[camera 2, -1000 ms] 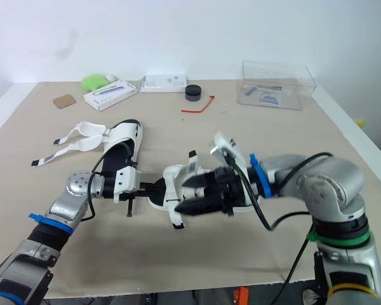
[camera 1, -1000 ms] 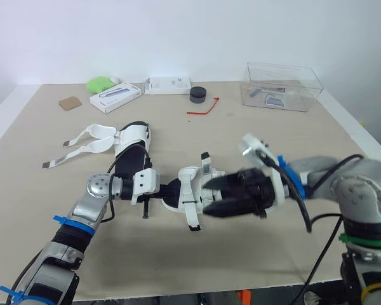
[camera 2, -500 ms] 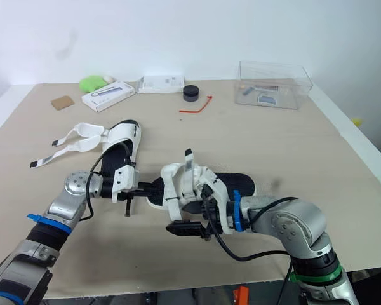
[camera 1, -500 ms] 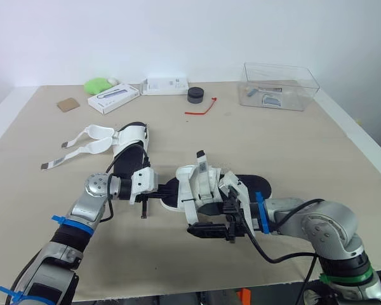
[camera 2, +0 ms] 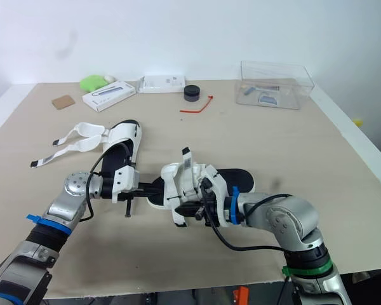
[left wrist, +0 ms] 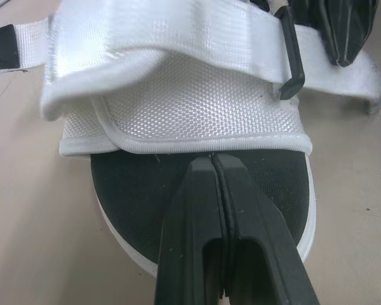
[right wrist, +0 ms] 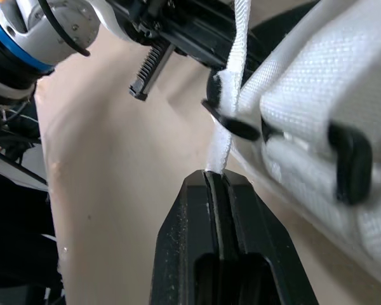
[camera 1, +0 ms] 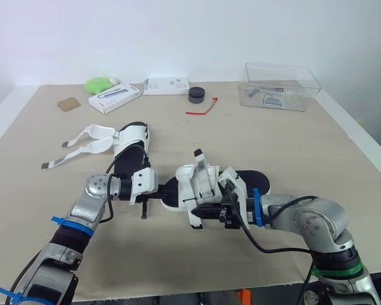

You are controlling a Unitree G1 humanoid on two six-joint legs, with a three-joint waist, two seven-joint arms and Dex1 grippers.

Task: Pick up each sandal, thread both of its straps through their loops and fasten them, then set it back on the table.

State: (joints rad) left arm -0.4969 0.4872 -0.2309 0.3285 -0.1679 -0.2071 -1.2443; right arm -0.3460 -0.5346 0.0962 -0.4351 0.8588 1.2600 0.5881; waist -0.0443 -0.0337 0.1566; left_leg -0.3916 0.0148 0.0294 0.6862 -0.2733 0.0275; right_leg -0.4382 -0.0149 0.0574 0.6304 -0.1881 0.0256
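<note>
mid-table, wrist cams: r gripper (right wrist: pixel 217 175) pinching strap (right wrist: pixel 239 38), l gripper (left wrist: pixel 214 159) closed at sandal (left wrist: pixel 197 114)

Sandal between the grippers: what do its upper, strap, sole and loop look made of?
The upper looks like white woven mesh, by its grid texture. The strap is white ribbed webbing, slightly shiny. The sole is matte black, likely foam or rubber. The loop is smooth black, probably plastic.

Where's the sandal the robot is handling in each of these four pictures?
Left eye view: black-soled sandal with white woven straps, centre.
Right eye view: sandal, also centre.
Left wrist view: close up, beyond the left gripper.
Right wrist view: close up, strap in the right gripper.
Shared landmark: left gripper at the sole's end.
</note>
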